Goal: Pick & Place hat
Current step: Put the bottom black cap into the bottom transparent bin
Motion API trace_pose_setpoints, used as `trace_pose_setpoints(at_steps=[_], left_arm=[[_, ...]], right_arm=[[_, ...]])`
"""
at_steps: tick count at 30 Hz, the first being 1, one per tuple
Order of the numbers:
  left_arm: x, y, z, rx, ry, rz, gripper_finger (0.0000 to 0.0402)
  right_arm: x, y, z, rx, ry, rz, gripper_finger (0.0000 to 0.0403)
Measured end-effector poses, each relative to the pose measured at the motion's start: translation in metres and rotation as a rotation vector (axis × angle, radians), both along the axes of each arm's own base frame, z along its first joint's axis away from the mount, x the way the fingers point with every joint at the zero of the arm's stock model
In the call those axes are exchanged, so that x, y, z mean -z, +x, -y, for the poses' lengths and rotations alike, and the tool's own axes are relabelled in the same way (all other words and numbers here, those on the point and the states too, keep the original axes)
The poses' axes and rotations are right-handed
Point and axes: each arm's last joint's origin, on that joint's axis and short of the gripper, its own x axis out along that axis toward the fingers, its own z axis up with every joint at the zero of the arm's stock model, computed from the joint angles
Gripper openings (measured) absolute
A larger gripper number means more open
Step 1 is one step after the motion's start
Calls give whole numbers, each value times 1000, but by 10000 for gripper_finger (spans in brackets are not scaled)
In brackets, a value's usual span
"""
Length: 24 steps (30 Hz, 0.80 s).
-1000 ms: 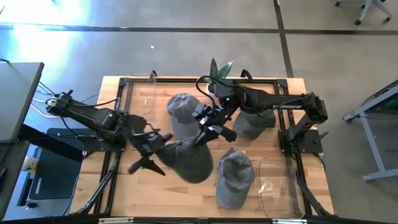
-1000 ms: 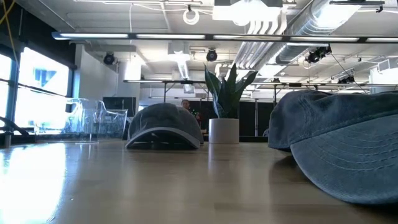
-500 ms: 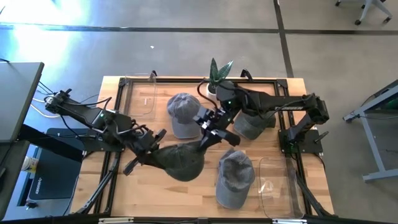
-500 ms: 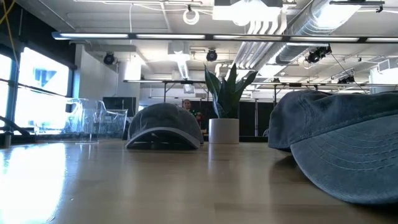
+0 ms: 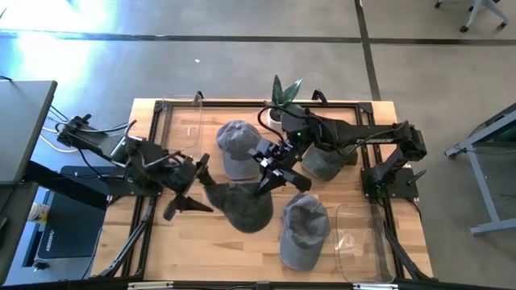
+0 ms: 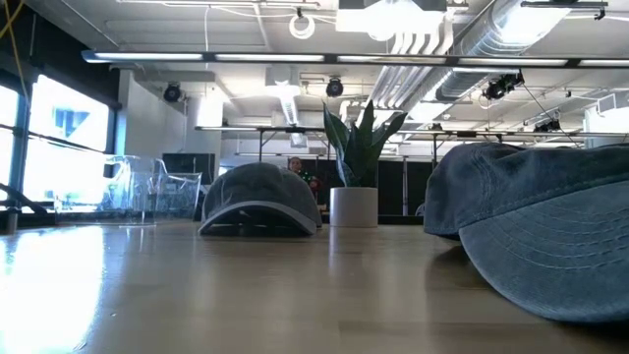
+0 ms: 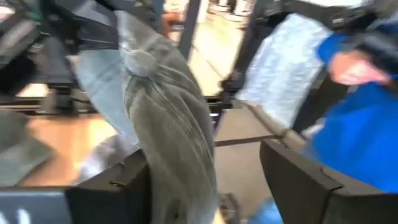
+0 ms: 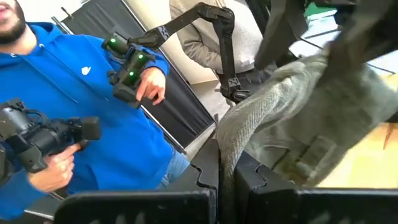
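Over the middle of the wooden table, a grey hat hangs stretched between the two arms. The right gripper is clenched on its near edge, fabric pinched flat between its fingers. The left gripper sits at the hat's other side with its jaws spread wide, cloth draped between its fingers; whether it grips, I cannot tell. Three more hats lie around: one behind, one in front, one under the right arm. A potted plant stands at the back edge. A person in a blue hoodie holds the handles of two black leader arms beyond the table.
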Motion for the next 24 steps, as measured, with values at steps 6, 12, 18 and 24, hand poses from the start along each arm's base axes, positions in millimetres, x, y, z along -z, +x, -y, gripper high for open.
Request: trace_pose_setpoints(at_steps=[6, 12, 18, 24], left_arm=[[11, 25, 0, -59, 25, -30, 276], [3, 42, -3, 34, -64, 79, 276], [-1, 43, -4, 41, -68, 117, 266], [-2, 41, -5, 39, -67, 115, 199]], right_arm=[[0, 0, 0, -3, -15, 17, 1], [2, 0, 0, -7, -29, 16, 2], [7, -1, 0, -10, -48, -16, 3], [7, -1, 0, -11, -59, -7, 2]])
